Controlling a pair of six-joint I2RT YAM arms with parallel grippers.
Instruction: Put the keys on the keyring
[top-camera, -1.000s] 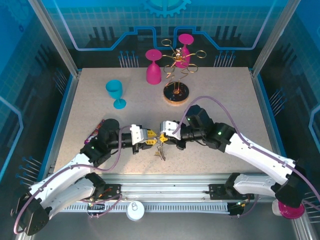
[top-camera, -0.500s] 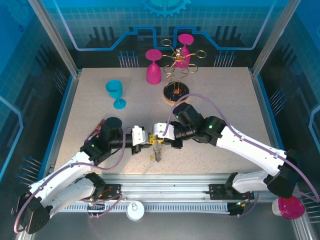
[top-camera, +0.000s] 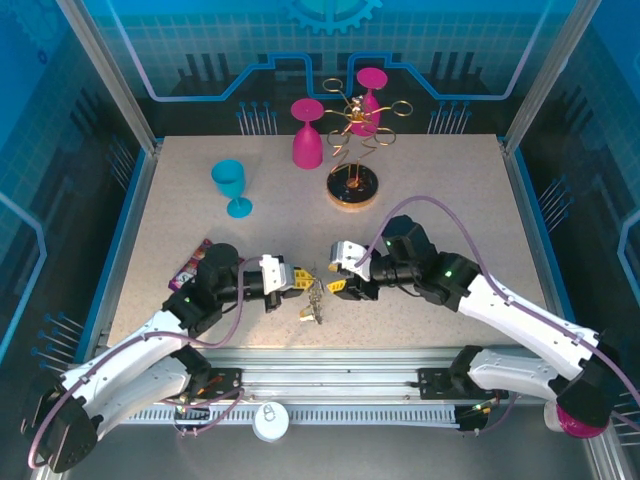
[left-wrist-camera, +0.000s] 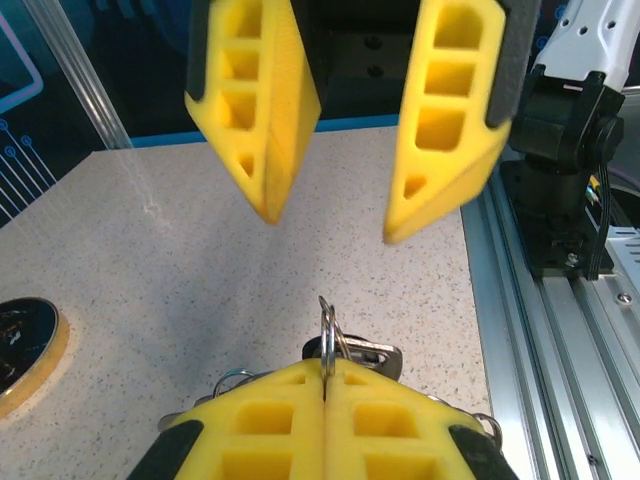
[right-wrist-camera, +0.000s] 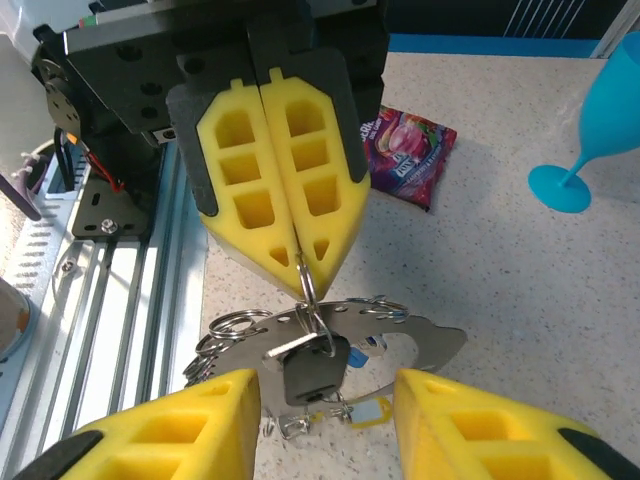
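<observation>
Two arms meet at lower centre of the overhead frame, near the front edge of the table (top-camera: 420, 200). At left, we see the left gripper (top-camera: 299, 282) clenched on the thin keyring (left-wrist-camera: 327, 322). Beneath it dangle the keys (right-wrist-camera: 314, 372), a black-headed one apparently threaded already. At right, the right gripper (top-camera: 336, 283) stands parted, grasping nothing. Whether any key is left off, we cannot tell.
</observation>
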